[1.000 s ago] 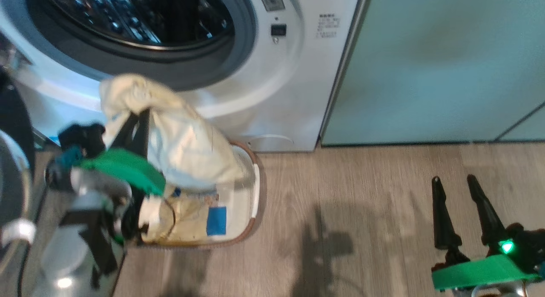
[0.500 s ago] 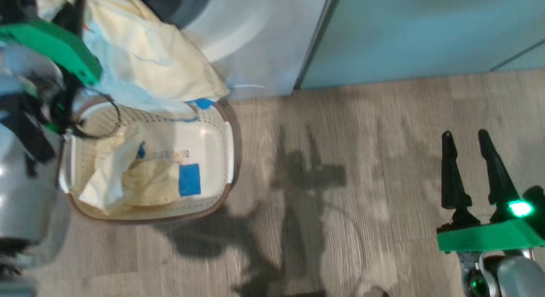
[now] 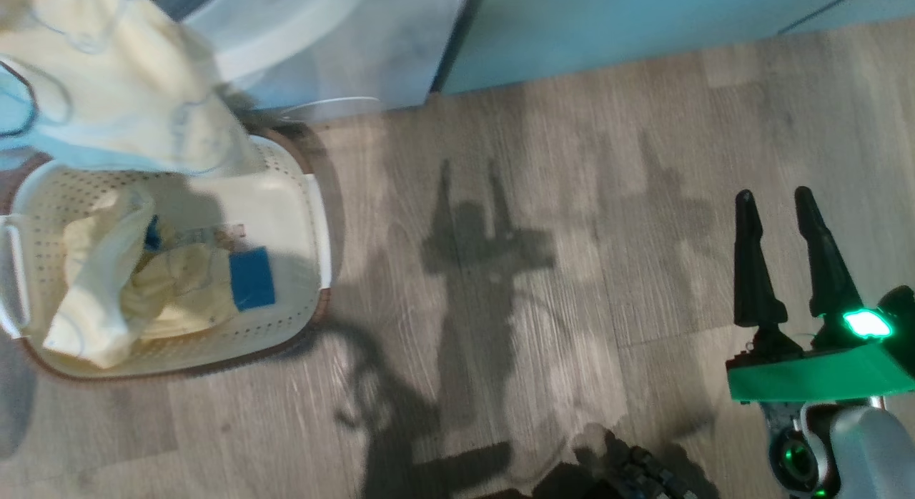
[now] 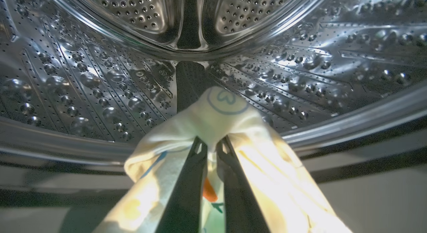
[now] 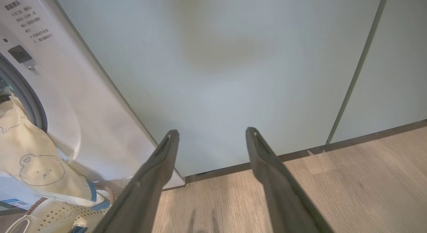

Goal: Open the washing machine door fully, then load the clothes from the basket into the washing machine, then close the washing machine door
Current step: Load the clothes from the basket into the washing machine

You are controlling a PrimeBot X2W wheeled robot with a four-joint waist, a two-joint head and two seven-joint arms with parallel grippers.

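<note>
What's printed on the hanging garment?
Outlined bear faces on the pale yellow garment, clearest in right wrist view.

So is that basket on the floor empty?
Not empty. Pale yellow clothes and a blue patch lie inside the basket; another garment hangs above it.

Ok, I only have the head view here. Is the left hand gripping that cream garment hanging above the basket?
Observer: Yes, the left hand is shut on the cream garment, a fold pinched between its fingers.
Operator: How close to the washer?
Observer: The pinched fold is at the opening, the steel drum straight ahead of the fingers.
Operator: And where does the right hand point?
Observer: At a pale green cabinet door, beside the washer.
</note>
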